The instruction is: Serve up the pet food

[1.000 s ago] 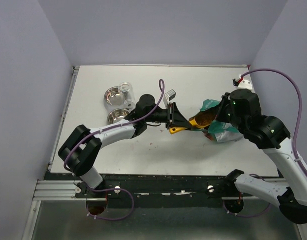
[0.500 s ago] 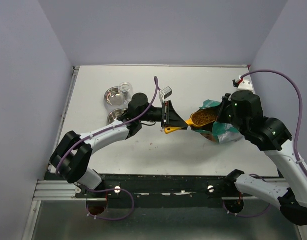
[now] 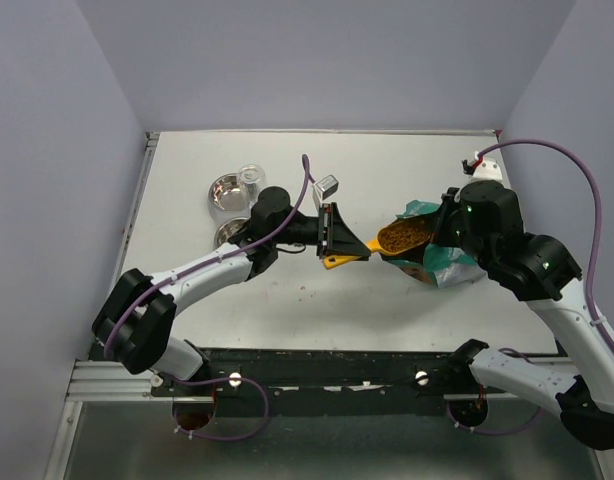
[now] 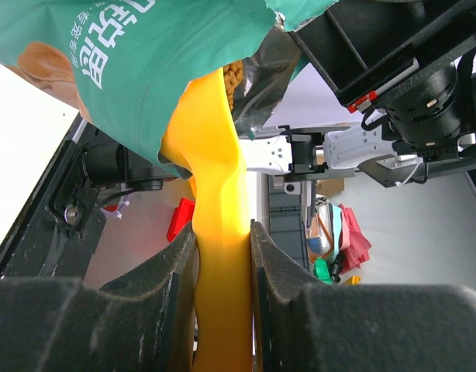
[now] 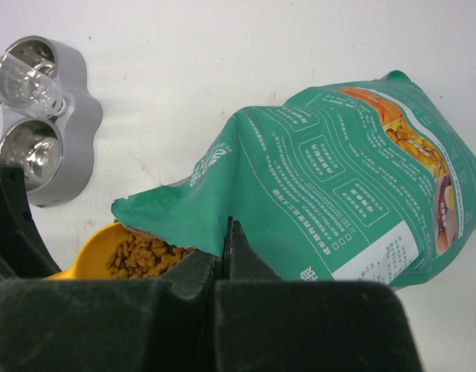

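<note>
left claw [image 4: 222, 256] pinches scoop [image 4: 211, 155] handle, right claw [image 5: 225, 236] pinches bag [image 5: 339, 186] edge; hold scoop level, lift clear, so kibble [image 5: 145, 256] reaches bowl [image 5: 25, 151] unspilled.

The left arm [image 3: 202, 270] and the right arm [image 3: 579, 326] have white link shells and black joint housings. A purple cable [image 3: 547, 142] runs along each (looping free near the wrist).
</note>
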Motion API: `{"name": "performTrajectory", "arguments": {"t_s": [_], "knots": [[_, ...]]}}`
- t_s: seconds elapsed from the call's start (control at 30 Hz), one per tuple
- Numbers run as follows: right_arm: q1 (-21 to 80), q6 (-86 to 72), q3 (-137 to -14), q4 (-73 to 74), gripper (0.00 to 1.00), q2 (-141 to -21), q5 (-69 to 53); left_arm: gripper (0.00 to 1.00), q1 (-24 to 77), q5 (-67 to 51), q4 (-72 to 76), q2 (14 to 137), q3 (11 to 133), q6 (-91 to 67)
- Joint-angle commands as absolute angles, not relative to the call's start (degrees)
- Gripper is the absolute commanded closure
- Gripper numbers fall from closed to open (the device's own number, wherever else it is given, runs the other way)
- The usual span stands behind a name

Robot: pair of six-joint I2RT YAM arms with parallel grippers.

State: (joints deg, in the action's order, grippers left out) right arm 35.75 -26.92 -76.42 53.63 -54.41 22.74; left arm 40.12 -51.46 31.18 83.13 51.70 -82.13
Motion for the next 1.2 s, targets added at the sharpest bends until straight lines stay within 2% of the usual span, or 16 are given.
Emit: {"name": "performTrajectory", "arguments": {"t_s": [0.0,0.1,0.2,0.37,0.6,0.7,0.83,0.9,0.97,1.0,1.07,1.1,1.17], "knots": [[36.04,-26.46,-77.87,52.56,1.0,-53.17,24.17,1.0,37.88,-46.14,37.08,82.52,51.42,-82.96],[36.04,-26.11,-78.83,52.73,1.0,-53.53,24.43,1.0,37.53,-44.92,41.13,79.56,48.0,-86.22],[36.04,-26.28,-79.19,52.82,1.0,-53.44,24.7,1.0,37.27,-45.88,35.69,77.08,47.38,-82.98],[36.04,-26.37,-79.28,53.0,1.0,-53.62,23.55,1.0,36.74,-45.8,47.27,79.28,43.33,-90.96],[36.12,-26.19,-79.45,52.38,1.0,-54.58,22.59,1.0,37.09,-45.88,48.51,83.49,46.14,-96.84],[36.04,-26.1,-79.89,52.38,1.0,-54.58,22.76,1.0,37.44,-43.86,49.57,81.4,43.17,-99.67],[36.04,-26.54,-79.63,52.3,1.0,-54.41,22.59,1.0,37.7,-43.33,35.53,81.54,47.61,-89.49],[36.04,-26.19,-79.28,51.95,1.0,-54.49,22.59,1.0,37.79,-44.3,45.55,87.42,48.96,-95.66],[36.12,-25.93,-80.06,52.2,1.0,-55.1,22.41,1.0,38.32,-42.37,54.3,86.94,46.24,-101.06],[36.04,-25.93,-80.42,52.29,1.0,-55.28,22.67,1.0,38.41,-42.8,49.53,84.23,45.97,-98.12],[36.04,-26.02,-80.51,52.3,1.0,-55.28,22.76,1.0,38.5,-43.07,30.51,80.78,50.07,-85.85],[36.04,-25.93,-80.33,52.03,1.0,-55.28,22.42,1.0,38.67,-43.07,27.19,81.9,52.19,-83.52],[36.12,-25.58,-80.07,52.03,1.0,-55.63,21.62,1.0,38.5,-45.96,37.98,87.78,53.7,-90.39]]}}
